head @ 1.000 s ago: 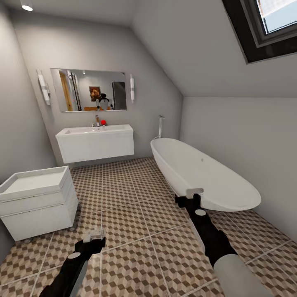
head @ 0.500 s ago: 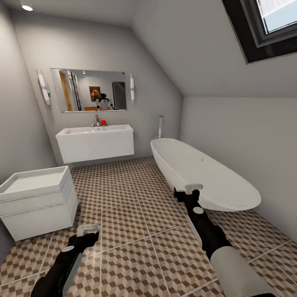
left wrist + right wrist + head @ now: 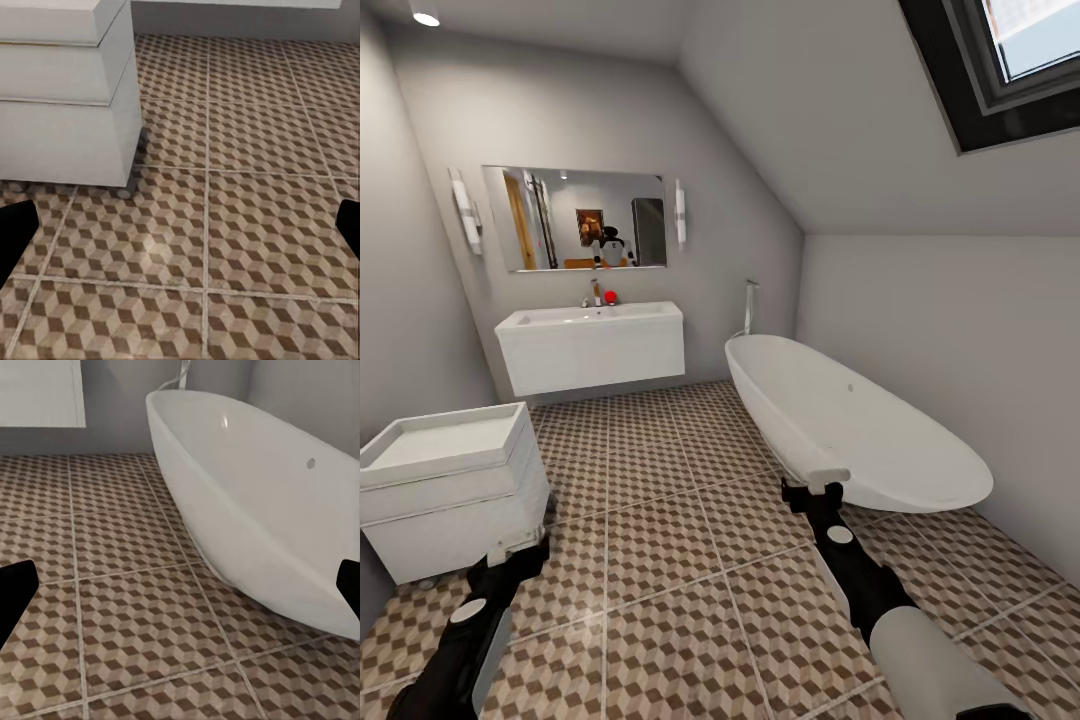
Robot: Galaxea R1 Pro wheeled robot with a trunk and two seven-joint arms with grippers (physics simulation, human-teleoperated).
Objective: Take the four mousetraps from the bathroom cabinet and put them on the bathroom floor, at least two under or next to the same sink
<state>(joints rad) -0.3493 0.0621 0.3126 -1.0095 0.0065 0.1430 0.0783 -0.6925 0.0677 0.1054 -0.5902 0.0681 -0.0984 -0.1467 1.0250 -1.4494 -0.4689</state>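
Observation:
The mousetraps and the cabinet are out of view. The white bathroom sink (image 3: pixel 590 345) hangs on the far wall under a mirror, with a chrome tap. The cube-patterned bathroom floor (image 3: pixel 680 520) stretches from it towards me. My left gripper (image 3: pixel 520 548) hovers low over the floor, just beside the front corner of the small white drawer unit (image 3: pixel 450 480). In its wrist view the left gripper (image 3: pixel 180 232) is open and holds nothing. My right gripper (image 3: pixel 828 478) hangs near the bathtub's near end, and the right gripper (image 3: pixel 180 596) is also open and holds nothing.
A white oval bathtub (image 3: pixel 850 420) lies along the right wall, and its side looms close to the right gripper (image 3: pixel 247 495). The drawer unit (image 3: pixel 60 90) stands on small wheels at the left wall. A sloped ceiling with a skylight rises at the right.
My left arm has swung to the left, bringing its gripper from mid-floor to the drawer unit's corner. The right arm has barely moved.

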